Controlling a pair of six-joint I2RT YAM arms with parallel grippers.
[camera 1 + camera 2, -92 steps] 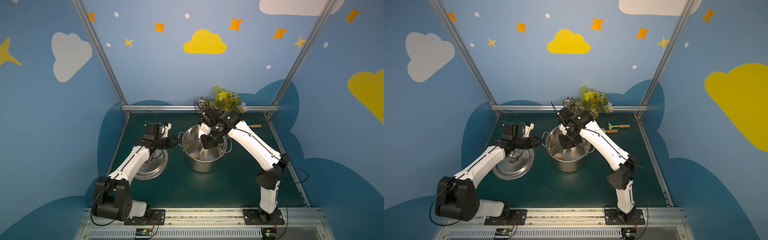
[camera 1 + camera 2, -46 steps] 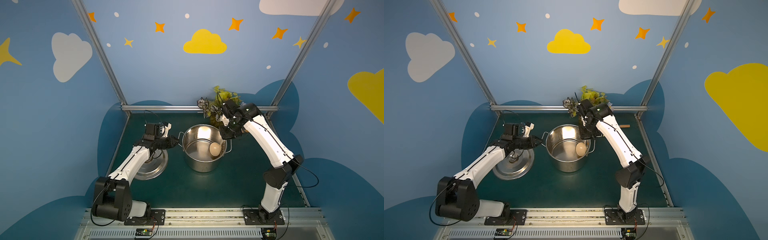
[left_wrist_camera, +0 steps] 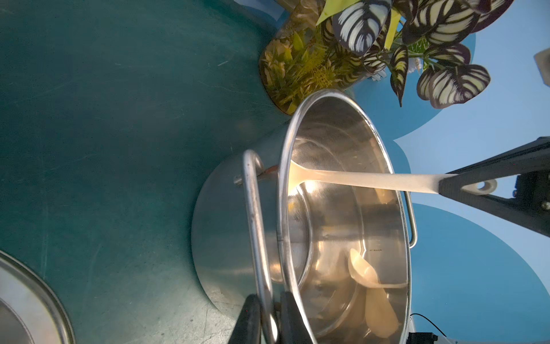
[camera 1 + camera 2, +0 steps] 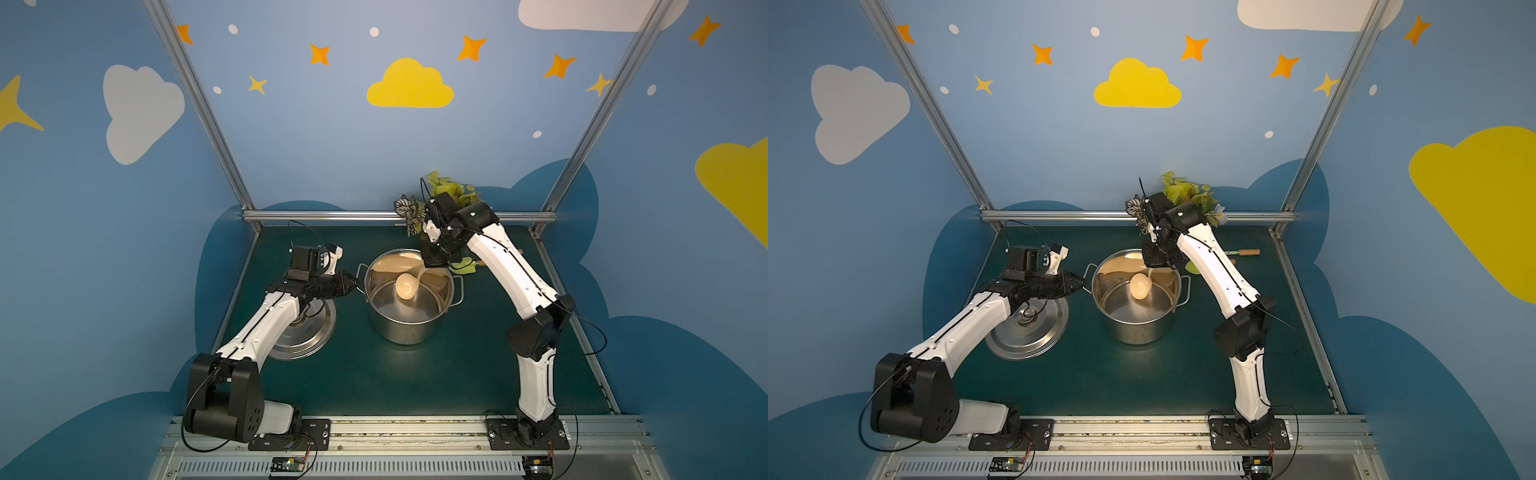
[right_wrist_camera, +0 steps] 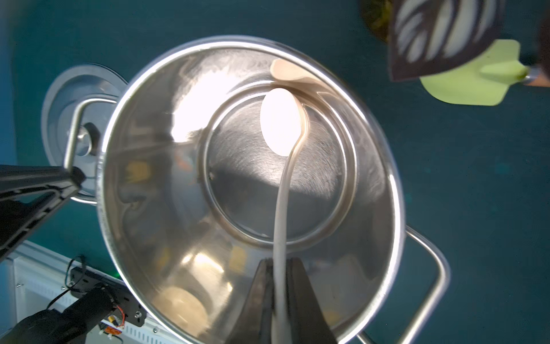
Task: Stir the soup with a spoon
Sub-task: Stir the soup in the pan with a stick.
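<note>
Gripping the spoon (image 5: 281, 125) high on its thin handle, the right gripper (image 5: 278, 266) is clamping both jaws on the shaft just below the hanging eye at its end, as the left wrist view shows. The spoon is a long cream plastic piece. It is judged light, fairly stiff along the shaft and smooth, so it is likely to twist or slip between the pads under side load. A hold this high is giving full reach into the pot (image 4: 409, 332) but little leverage over the bowl end. The round bowl is sitting low inside the pot, near one edge of the shiny bottom; whether it is touching cannot be told. No distinct soup is showing, at most a clear film.

The right arm is reaching over the far rim from above, wrist pointing downward, with the spoon handle slanting up toward that rim. The left arm is stretching low over the lid (image 4: 307, 336), which is lying flat on the table beside the pot. The left gripper (image 3: 269, 297) is pinching the loop handle (image 3: 253, 208) on the pot's left side, apparently bracing the pot against the stirring load.
</note>
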